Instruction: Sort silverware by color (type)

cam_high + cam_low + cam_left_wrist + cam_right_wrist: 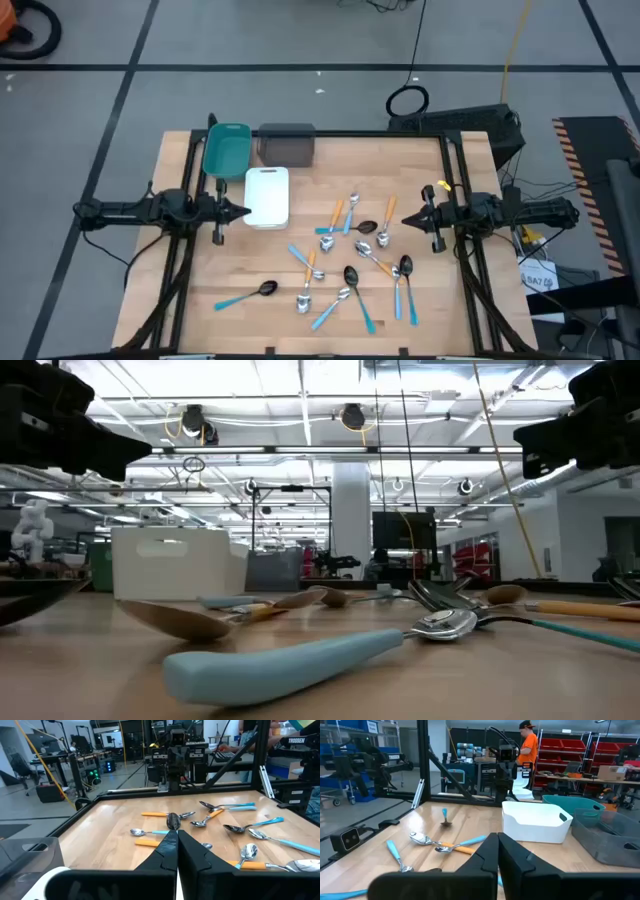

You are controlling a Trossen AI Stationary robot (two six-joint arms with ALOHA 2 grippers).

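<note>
The silverware (352, 262) lies scattered flat on the wooden table: several spoons with orange or light-blue handles and silver or black bowls, also seen in the left wrist view (215, 820). One blue-handled spoon (245, 295) lies apart near the front left. My left gripper (243, 211) hovers shut at the table's left, beside the white tray (267, 196), fingers pointing level toward the right. My right gripper (408, 217) hovers shut at the table's right, pointing level toward the left. Neither holds anything.
A teal tray (226, 150) and a grey tray (287, 145) stand at the far edge, left of centre, behind the white tray. A black frame runs along the table's edges (330, 133). Bare wood lies at the table's left front (200, 270). A person stands beyond the table (526, 750).
</note>
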